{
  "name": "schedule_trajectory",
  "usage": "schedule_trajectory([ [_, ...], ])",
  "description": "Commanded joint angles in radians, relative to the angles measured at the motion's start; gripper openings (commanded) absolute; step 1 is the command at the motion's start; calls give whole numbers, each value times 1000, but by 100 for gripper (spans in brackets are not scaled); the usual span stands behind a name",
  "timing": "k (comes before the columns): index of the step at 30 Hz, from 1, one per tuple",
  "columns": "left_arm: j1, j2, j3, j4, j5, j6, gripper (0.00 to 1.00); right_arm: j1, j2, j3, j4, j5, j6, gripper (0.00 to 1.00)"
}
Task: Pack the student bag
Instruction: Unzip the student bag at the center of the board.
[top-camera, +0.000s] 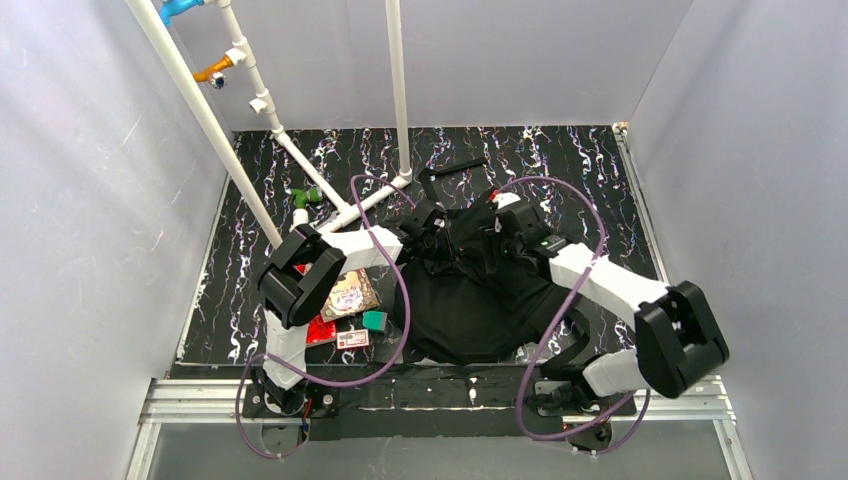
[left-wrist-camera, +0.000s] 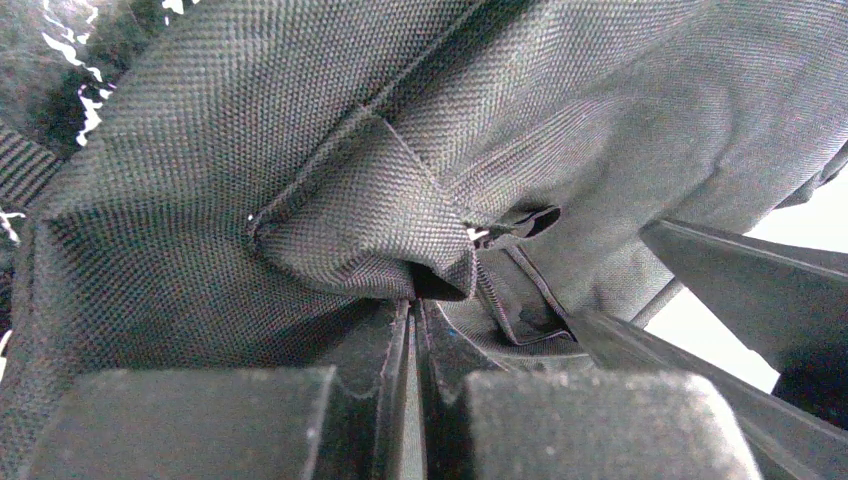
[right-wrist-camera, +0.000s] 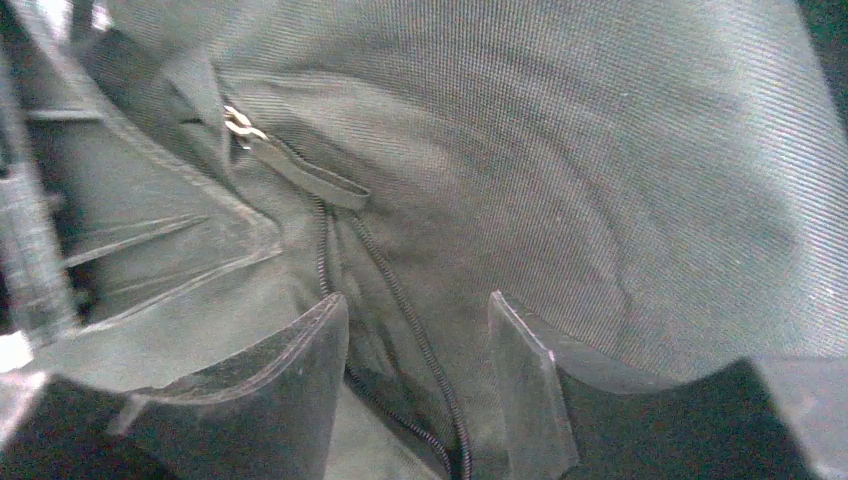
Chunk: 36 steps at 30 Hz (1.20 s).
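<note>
Left jaws: pressed almost together, pinching a small fold of woven black cloth at their tips.
Right jaws: spread apart and holding nothing; a black zipper track (right-wrist-camera: 400, 300) runs up between them, and its flat pull tab (right-wrist-camera: 310, 178) lies just beyond, not gripped.
Student bag: large black soft fabric backpack (top-camera: 465, 300), slumped in the middle of the desk, with both jaws at its far top end.
Strap: one long black webbing strap (top-camera: 455, 168) trails toward the far side.
Loose goods: pale printed flat packet (top-camera: 350, 292), red flat packet (top-camera: 320, 330), small green block (top-camera: 374, 320) and small white-and-red card (top-camera: 352, 339), all just left of the bag, under the left arm's elbow.
Progress: early, by my reading. Nothing visibly sits inside, and the goods wait outside. The step in hand looks like opening the zipper; whether it is parted at all I cannot tell.
Edges: grey walls close three sides, and a white plastic pipe frame (top-camera: 300, 165) crosses the far left.
Open room: bare black marbled desk (top-camera: 590, 165) shows at the far right, so the right arm has the freer swing and the left is hemmed by pipes and goods.
</note>
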<state>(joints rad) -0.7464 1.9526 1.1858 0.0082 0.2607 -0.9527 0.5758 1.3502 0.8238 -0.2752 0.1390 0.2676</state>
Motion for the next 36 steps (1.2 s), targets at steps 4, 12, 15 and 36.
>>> schedule_trajectory([
  [4, -4, 32, -60, -115, -50, 28, 0, 116, 133, 88, -45, 248, -158, 61],
  [12, -4, 29, -64, -116, -51, 26, 0, 209, 255, 101, -91, 436, -156, 83],
  [15, -4, 27, -65, -114, -52, 26, 0, 203, 297, 60, -46, 560, -95, 86],
  [36, 0, 2, -60, -128, -38, 38, 0, 214, 99, 107, -29, 631, -153, 1],
])
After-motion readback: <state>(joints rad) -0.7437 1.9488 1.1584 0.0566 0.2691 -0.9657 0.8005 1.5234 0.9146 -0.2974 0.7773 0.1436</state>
